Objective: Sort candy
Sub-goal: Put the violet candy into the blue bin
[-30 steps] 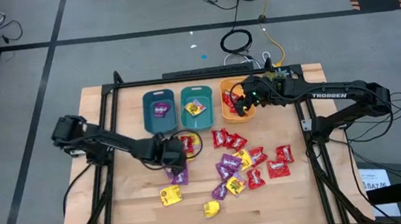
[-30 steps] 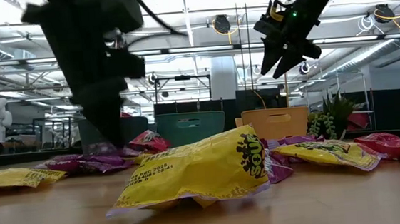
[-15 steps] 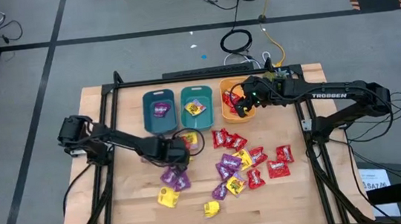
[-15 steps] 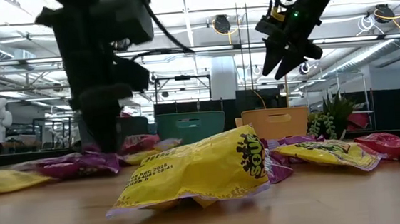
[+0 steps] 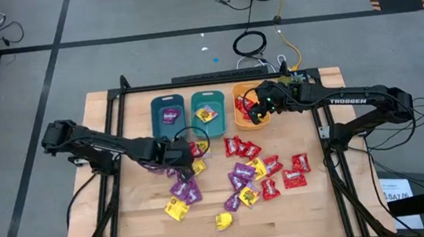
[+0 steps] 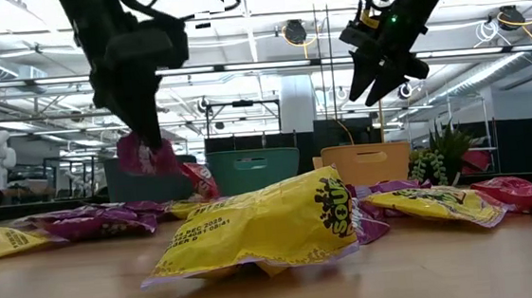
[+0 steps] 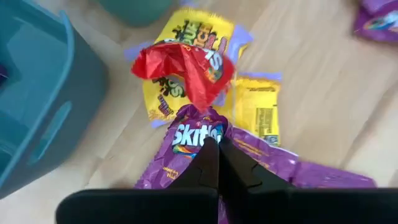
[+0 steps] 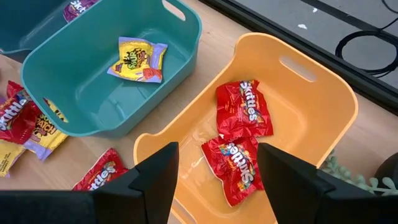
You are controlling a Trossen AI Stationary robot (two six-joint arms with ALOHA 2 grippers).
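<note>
The left gripper's fingers cover part of the purple candy packet

I see a pale, matt wood table; on it glossy, crinkly candy wrappers and smooth plastic bins, teal beside orange.

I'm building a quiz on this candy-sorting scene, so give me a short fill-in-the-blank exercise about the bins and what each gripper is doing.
1. The left gripper is shut on a ____ candy packet.
2. The orange bin holds ____ red packets.
3. The right gripper hangs open above the ____ bin.
4. The packet in the light teal bin is mostly ____.

Missing words: purple; two; orange; yellow
</note>
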